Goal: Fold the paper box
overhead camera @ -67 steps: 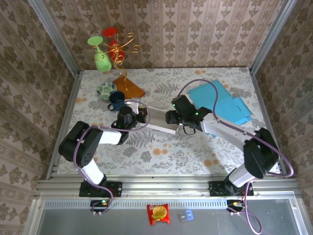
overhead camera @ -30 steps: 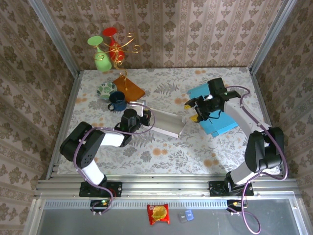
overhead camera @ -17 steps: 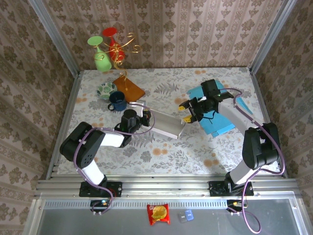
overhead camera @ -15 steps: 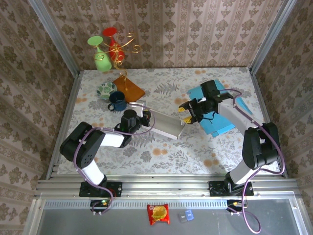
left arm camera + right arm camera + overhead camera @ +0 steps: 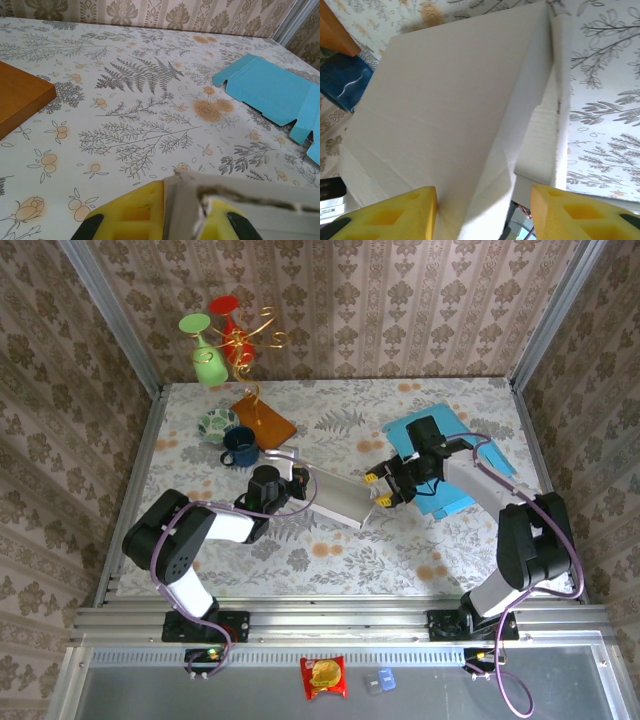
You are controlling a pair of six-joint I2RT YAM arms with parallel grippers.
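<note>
The paper box point(image 5: 335, 495) is a white, half-folded carton lying mid-table between both arms. My left gripper point(image 5: 278, 485) is shut on its left end; in the left wrist view the yellow fingers point(image 5: 132, 212) pinch a torn cardboard edge point(image 5: 235, 192). At the carton's right end my right gripper point(image 5: 377, 490) stands open. The right wrist view has the white panel point(image 5: 455, 100) and a folded side flap point(image 5: 545, 145) running down between the two yellow fingertips point(image 5: 395, 215). The left pad rests against the panel, and the right pad stands slightly off the flap.
Flat blue cardboard sheets point(image 5: 460, 455) lie at the right, under the right arm. A blue mug point(image 5: 240, 447), an orange block point(image 5: 263, 418) and a patterned bowl point(image 5: 217, 422) sit at the back left, behind them a gold stand with cups point(image 5: 225, 335). Walls enclose the table.
My right gripper has turned at the carton's right end, and its fingers now straddle that end. The left gripper has stayed shut on the left end.
</note>
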